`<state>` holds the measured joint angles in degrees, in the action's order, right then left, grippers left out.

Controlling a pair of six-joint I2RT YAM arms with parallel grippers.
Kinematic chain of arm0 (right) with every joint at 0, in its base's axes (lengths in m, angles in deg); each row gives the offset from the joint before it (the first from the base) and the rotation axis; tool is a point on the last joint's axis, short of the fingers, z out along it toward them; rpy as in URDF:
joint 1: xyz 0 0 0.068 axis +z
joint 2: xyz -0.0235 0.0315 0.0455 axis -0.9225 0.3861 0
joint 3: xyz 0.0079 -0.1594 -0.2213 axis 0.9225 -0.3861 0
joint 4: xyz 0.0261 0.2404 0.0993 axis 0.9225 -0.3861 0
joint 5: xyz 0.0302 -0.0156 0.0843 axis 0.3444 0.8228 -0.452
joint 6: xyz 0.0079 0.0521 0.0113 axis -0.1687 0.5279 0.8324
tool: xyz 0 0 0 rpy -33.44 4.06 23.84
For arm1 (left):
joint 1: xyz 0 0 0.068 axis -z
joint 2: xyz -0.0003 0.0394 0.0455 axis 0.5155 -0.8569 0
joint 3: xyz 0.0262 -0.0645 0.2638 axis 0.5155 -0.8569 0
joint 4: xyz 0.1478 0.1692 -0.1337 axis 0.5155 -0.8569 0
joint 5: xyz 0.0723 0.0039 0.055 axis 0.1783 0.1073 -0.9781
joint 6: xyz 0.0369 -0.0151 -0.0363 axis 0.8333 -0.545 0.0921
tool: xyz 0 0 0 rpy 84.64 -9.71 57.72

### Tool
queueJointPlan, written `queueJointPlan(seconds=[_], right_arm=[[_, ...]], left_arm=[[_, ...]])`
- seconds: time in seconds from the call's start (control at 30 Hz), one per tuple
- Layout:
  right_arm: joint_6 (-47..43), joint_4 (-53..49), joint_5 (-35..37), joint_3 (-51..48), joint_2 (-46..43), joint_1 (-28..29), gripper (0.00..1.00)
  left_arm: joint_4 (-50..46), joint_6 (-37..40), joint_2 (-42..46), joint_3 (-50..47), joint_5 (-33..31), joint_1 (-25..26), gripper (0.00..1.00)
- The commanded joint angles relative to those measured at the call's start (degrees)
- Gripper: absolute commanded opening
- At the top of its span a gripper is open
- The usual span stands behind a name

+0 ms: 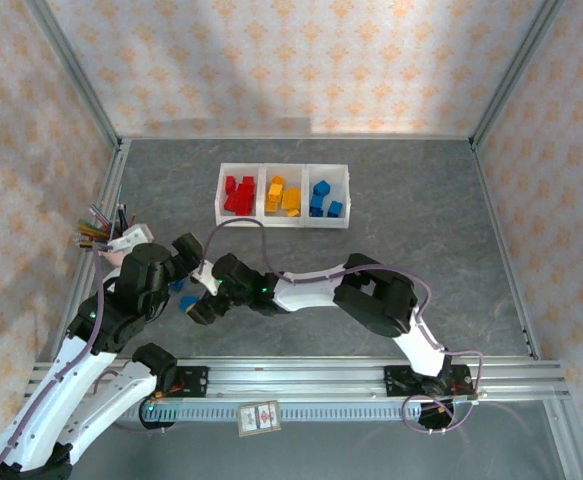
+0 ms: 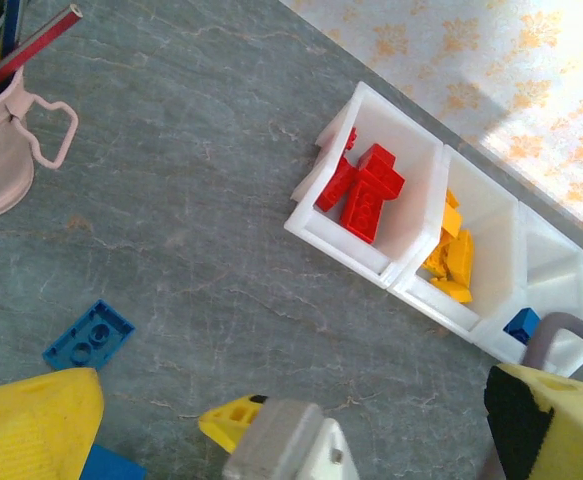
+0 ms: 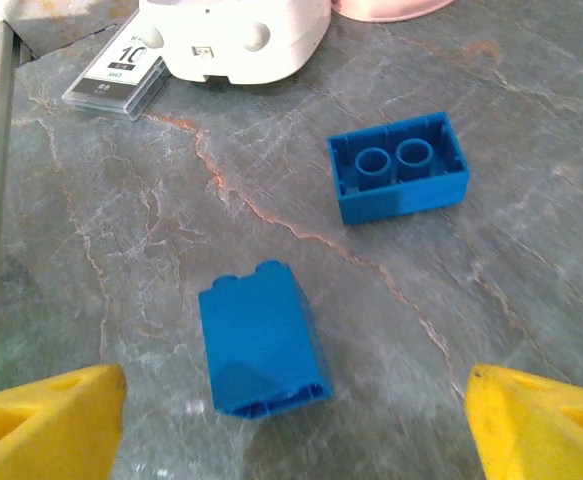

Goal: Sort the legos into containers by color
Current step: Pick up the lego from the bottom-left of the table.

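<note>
- Right tool (image 3: 291,428): fingers apart and empty, one on either side of a blue brick (image 3: 261,340) that lies on its side on the bench (image 3: 121,250)
- Long axis of this brick: it runs straight away from the tool, studs at the far end and hollow base at the near end, so the fingers would close across its narrow width
- Second blue brick (image 3: 399,165): hollow side up, just beyond the first and to its right, not touching it
- Containers (image 1: 283,225): both loose bricks lie well apart from this row, on its side toward the arm bases and past its red end; the blue compartment (image 1: 329,168) is at the opposite end of the row
- Left tool (image 2: 291,440): fingers apart, holding nothing, near the same bricks; judged less well placed than the right tool, which already straddles its brick
</note>
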<state>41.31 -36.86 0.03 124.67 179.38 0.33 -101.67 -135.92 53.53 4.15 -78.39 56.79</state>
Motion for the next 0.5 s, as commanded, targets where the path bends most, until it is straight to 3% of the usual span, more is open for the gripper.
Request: queueJointPlan(seconds=[0.0,0.23,0.47], right_arm=[[-2.9,-1.1,-0.3,4.2,3.1,1.2,0.88],[-3.9,-4.8,0.7,10.2,9.2,1.7,0.86],[-3.9,-7.1,2.7,12.6,11.2,1.6,0.71]], left_arm=[[-2.6,-0.9,0.4,1.3,-2.5,-0.4,0.99],[-2.3,-1.1,0.3,1.1,-2.8,-0.5,0.99],[-2.3,-1.2,0.1,1.0,-2.7,-0.5,0.99]])
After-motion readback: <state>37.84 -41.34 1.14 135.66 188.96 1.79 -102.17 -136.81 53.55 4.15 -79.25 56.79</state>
